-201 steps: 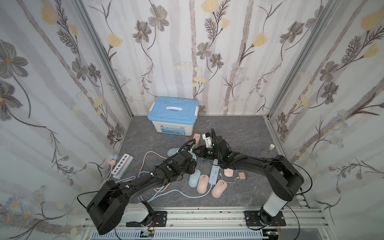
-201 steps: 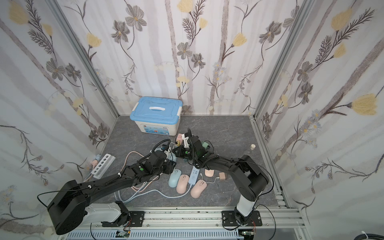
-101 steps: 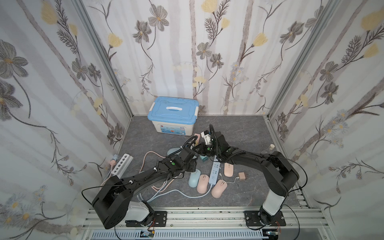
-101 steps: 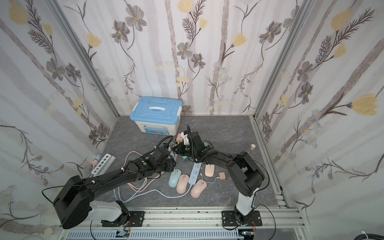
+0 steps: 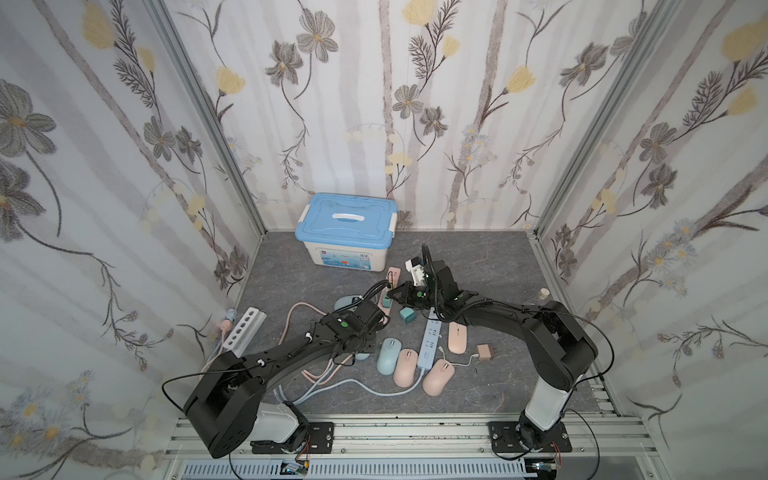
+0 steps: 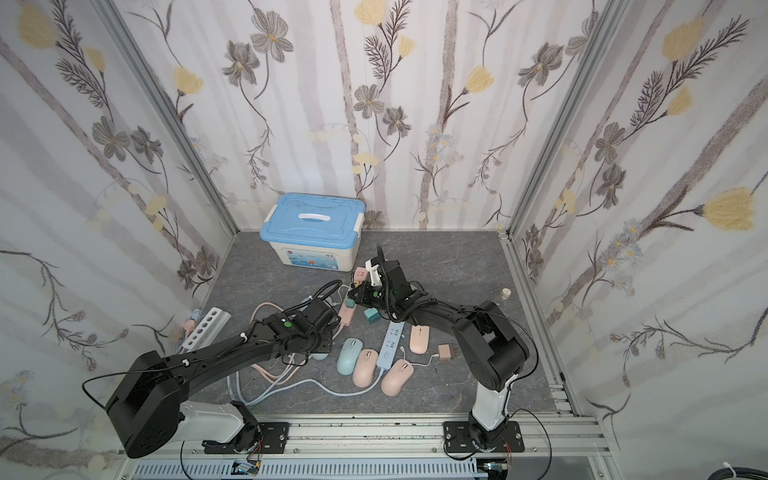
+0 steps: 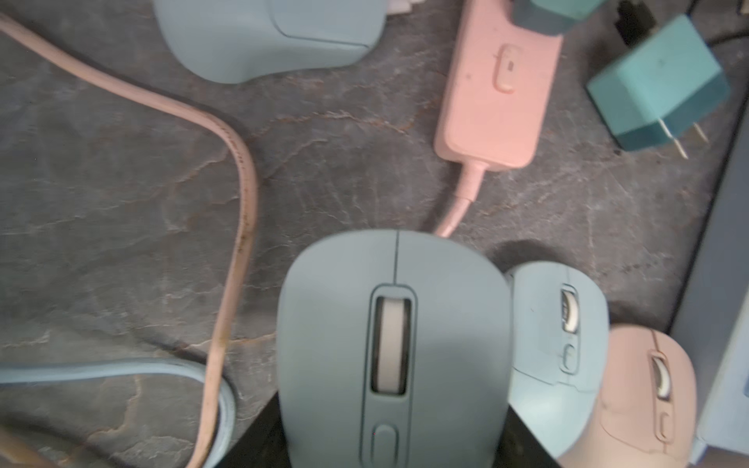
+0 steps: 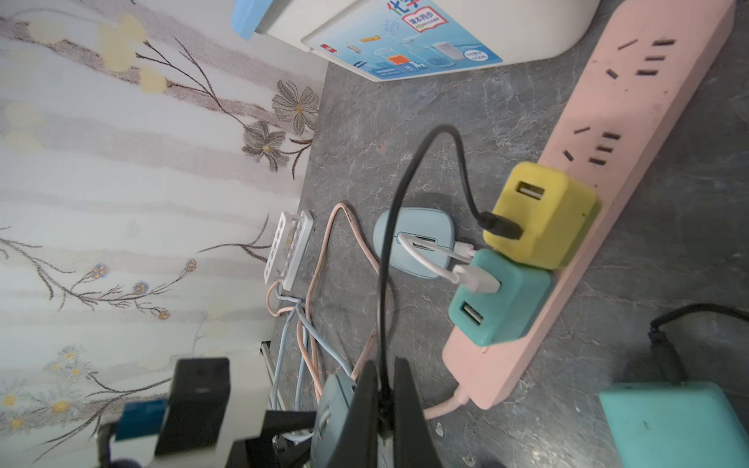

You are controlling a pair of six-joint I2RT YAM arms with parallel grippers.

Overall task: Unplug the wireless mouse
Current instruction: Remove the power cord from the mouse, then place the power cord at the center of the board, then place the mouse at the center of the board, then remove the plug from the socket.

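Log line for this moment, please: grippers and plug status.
left gripper: shut on mouse | right gripper: shut on black cable | cable: plugged into yellow charger on pink strip | unplug: not done

Both top views look down from high above the front rail (image 5: 415, 424), facing the back wall (image 5: 374, 104) — far enough to take in the whole surface (image 5: 478, 257) and the bin (image 6: 291, 232). The left wrist camera looks straight down, close over the mouse (image 7: 393, 344) in the left end effector (image 7: 391, 445). The right wrist camera sits low, looking past the right end effector (image 8: 385, 405) and cable (image 8: 405, 182) towards a side wall (image 8: 121, 162). Both wrist views share the pink strip (image 7: 498, 101) and a loose teal charger (image 7: 656, 81).
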